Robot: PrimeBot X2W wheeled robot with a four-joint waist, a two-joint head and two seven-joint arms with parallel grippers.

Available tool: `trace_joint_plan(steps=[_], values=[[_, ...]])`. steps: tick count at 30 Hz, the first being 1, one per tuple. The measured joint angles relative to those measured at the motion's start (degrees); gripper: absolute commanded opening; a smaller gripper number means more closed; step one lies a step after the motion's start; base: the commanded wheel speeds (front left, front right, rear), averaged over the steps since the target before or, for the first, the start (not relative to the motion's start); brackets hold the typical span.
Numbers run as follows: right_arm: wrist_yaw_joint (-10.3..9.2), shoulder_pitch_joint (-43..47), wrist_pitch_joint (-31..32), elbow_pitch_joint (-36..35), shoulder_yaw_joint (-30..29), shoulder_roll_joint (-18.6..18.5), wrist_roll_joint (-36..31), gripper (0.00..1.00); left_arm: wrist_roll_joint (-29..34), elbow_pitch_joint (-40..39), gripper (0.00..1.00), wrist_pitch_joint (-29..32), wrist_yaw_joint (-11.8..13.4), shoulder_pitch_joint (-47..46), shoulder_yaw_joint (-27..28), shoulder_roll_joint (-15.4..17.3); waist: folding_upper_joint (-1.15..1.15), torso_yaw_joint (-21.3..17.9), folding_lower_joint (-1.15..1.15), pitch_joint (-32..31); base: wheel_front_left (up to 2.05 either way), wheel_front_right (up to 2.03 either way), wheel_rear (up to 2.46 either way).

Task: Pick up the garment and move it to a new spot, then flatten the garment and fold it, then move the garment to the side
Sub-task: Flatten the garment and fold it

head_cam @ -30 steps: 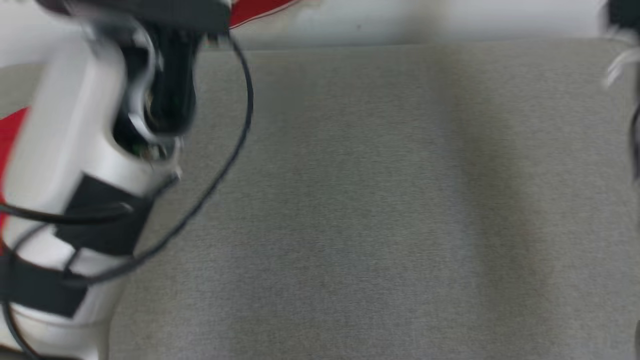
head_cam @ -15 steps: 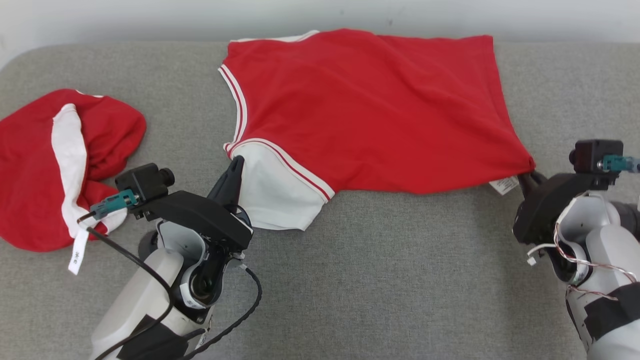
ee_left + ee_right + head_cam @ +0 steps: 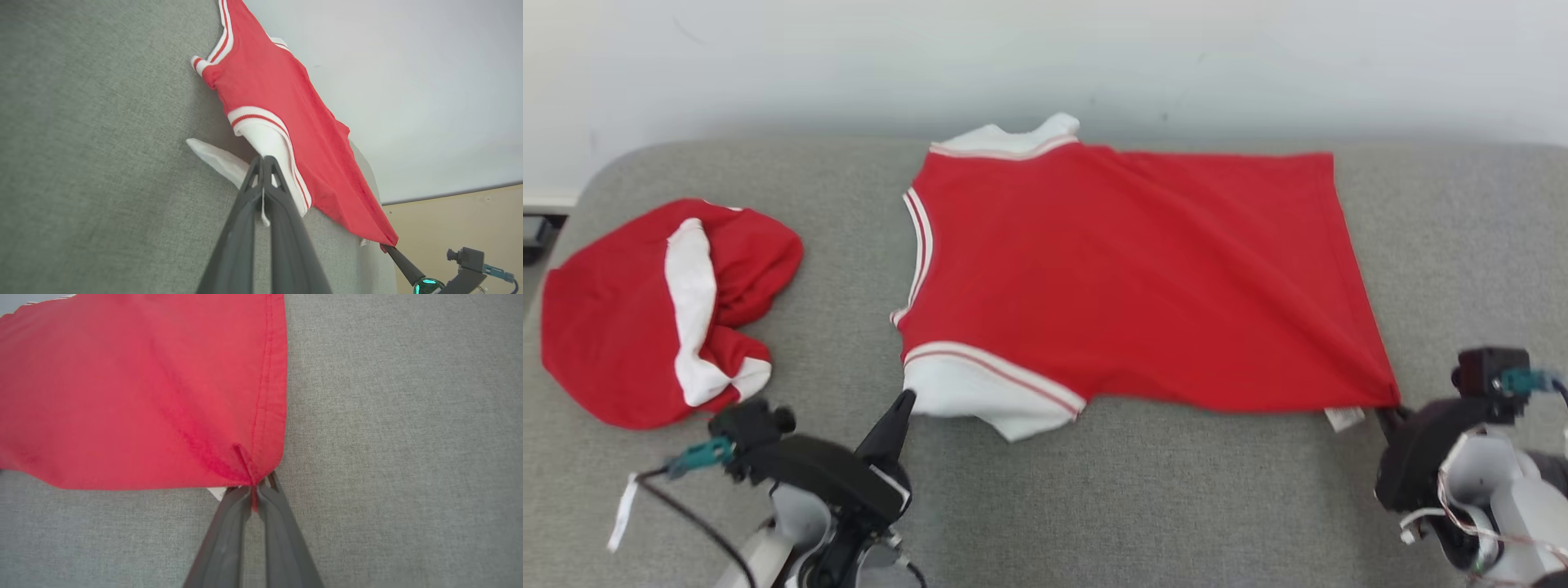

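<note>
You have the shirt (image 3: 1127,269) spread across the far middle of the cushion (image 3: 1176,506), with a crumpled red heap (image 3: 629,327) at left. Your left gripper (image 3: 903,404) pinches its white sleeve (image 3: 980,400); your right gripper (image 3: 1388,412) clamps the near-right hem corner.

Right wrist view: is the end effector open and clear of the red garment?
No, the right end effector is shut on a corner of the red garment.

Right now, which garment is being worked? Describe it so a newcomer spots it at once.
On the grey cushion by the white wall, the red shirt lies spread in the middle, white sleeve at the left gripper, hem corner pinched by the right gripper. The red-and-white heap to its left is crumpled; this one is flat.
</note>
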Motion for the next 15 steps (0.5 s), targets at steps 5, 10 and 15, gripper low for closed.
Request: trace_joint_plan(steps=[5, 10, 15], values=[[-0.26, 6.11, 0.59, -3.88, -0.87, -0.22, 0.78, 0.0, -1.32, -2.15, 0.0, 0.3, 0.09, 3.08, 1.1, 1.89, 0.0, 0.72, 0.0, -2.45, 0.0, 0.0, 0.0], [-0.37, 10.55, 2.05, -6.99, 0.01, 0.13, 0.78, 0.0, -1.4, -4.48, 0.0, 0.96, 0.6, 7.4, 1.04, 3.78, 0.0, 1.05, 0.0, -4.31, 0.0, 0.0, 0.0], [-1.56, 15.65, 2.79, -11.92, -0.78, 0.26, 1.11, 0.0, -2.58, -10.03, 0.0, 1.54, 1.09, 11.7, 1.16, 4.99, 0.0, 0.68, -0.01, -5.76, 0.0, 0.0, 0.0]])
